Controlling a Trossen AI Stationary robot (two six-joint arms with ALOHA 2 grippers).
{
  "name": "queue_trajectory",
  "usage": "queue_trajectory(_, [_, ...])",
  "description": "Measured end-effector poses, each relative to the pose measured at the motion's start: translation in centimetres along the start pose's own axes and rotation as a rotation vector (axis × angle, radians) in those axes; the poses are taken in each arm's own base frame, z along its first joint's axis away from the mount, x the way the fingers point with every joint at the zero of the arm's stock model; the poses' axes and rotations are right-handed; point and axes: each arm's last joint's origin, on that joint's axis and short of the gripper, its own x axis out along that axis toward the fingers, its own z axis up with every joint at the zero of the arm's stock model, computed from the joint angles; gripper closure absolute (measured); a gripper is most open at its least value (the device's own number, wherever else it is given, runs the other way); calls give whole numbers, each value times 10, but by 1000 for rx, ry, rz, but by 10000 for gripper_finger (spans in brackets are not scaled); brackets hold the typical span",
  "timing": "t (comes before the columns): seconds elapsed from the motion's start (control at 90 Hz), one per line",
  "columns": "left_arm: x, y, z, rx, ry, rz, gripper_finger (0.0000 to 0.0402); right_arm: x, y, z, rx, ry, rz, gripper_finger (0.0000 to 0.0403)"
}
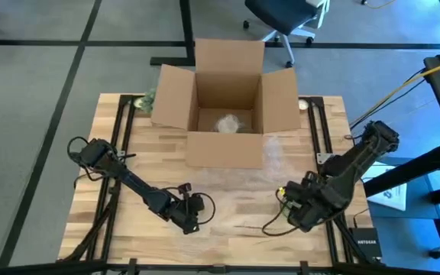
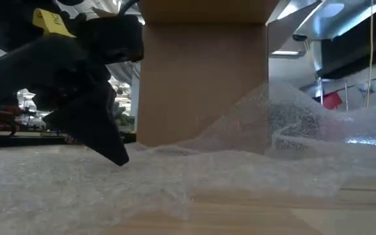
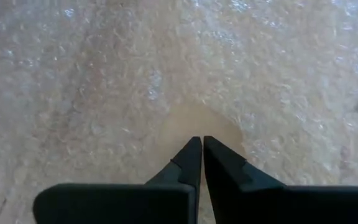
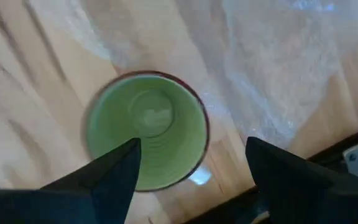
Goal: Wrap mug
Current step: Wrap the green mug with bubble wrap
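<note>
A clear bubble wrap sheet (image 1: 235, 191) lies spread on the wooden table in front of the cardboard box, and its right part billows up in the low view (image 2: 286, 111). My left gripper (image 1: 193, 212) is shut, its tips down on the sheet's near-left part (image 3: 201, 140). The mug (image 4: 146, 138), green inside with a dark red rim, stands upright on bare wood beside the wrap's edge. My right gripper (image 4: 191, 158) hovers open above it, one finger over its rim and the other well off to its side. The gripper hides the mug in the high view. My left gripper presses its shut fingertips (image 3: 191, 152) down on the bubble wrap, slanting from above and from the table's left. Just ahead of the tips the wrap lies flattened against the wood (image 3: 194, 121). Whether a layer is caught between the fingers does not show.
An open cardboard box (image 1: 228, 107) stands at the table's far middle, flaps spread, with a bubble-wrapped bundle (image 1: 228, 122) inside. Black rails (image 1: 121, 137) run along the table's left and right sides. A small grey device (image 1: 363, 243) lies at the near right corner.
</note>
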Motion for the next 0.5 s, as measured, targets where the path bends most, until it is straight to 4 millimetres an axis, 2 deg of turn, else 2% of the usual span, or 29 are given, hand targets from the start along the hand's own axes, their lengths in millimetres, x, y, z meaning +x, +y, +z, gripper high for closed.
queue_trajectory(0.111, [0,0,0,0,0,0,402,22,-7,-3,42,-20,-9,128])
queue_trajectory(0.3, [0,0,0,-34,1,-2,402,55,-7,-6,73,-6,70,143])
queue_trajectory(0.4, [1,2,1,-60,2,0,402,65,-7,-9,68,10,88,175])
queue_trajectory(0.5, [2,2,2,-60,2,2,402,70,-8,-11,64,30,94,230])
